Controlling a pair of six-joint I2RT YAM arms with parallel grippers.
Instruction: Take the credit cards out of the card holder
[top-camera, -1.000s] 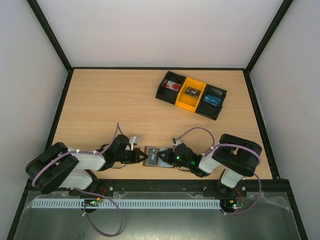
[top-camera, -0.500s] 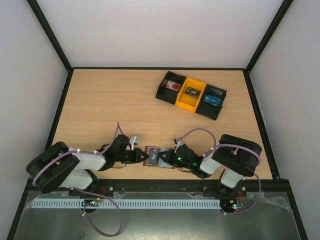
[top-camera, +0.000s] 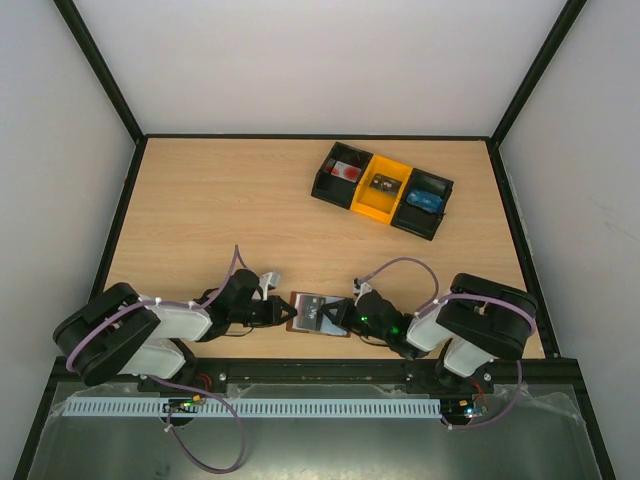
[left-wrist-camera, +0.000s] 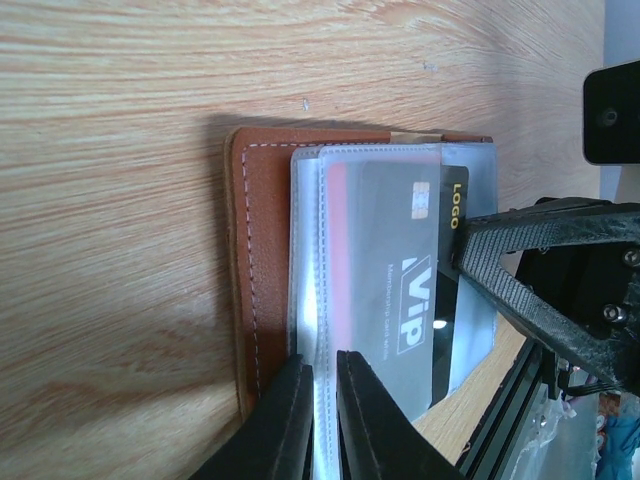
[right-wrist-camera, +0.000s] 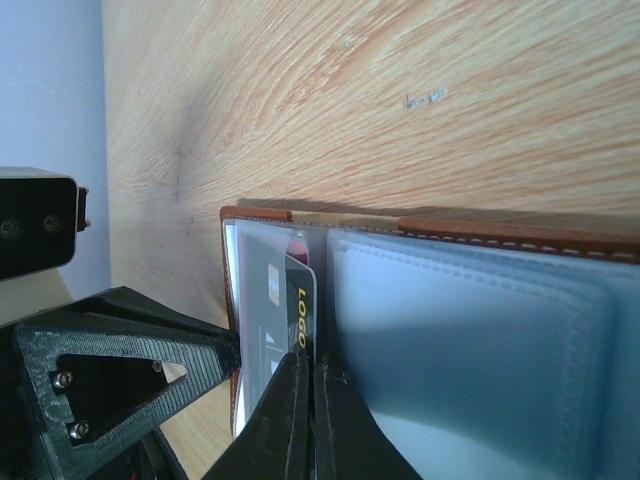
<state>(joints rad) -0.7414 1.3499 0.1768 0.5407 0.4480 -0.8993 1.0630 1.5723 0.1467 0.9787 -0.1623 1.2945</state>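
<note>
The card holder (top-camera: 318, 316) is lying open on the worktop (top-camera: 220, 200) by the near edge, about midway between left and right. The left tool (top-camera: 288, 314) is meeting it from the left, pinching its inner sleeve (at the edge, by the wrist view). The right tool (top-camera: 333, 316) is opposite on the right, gripping the end of a credit card (left-wrist-camera: 400, 290) lying over the holder, partly in the sleeve. The tray of bins (top-camera: 382, 190) is sitting far back, right of centre, well apart.
</note>
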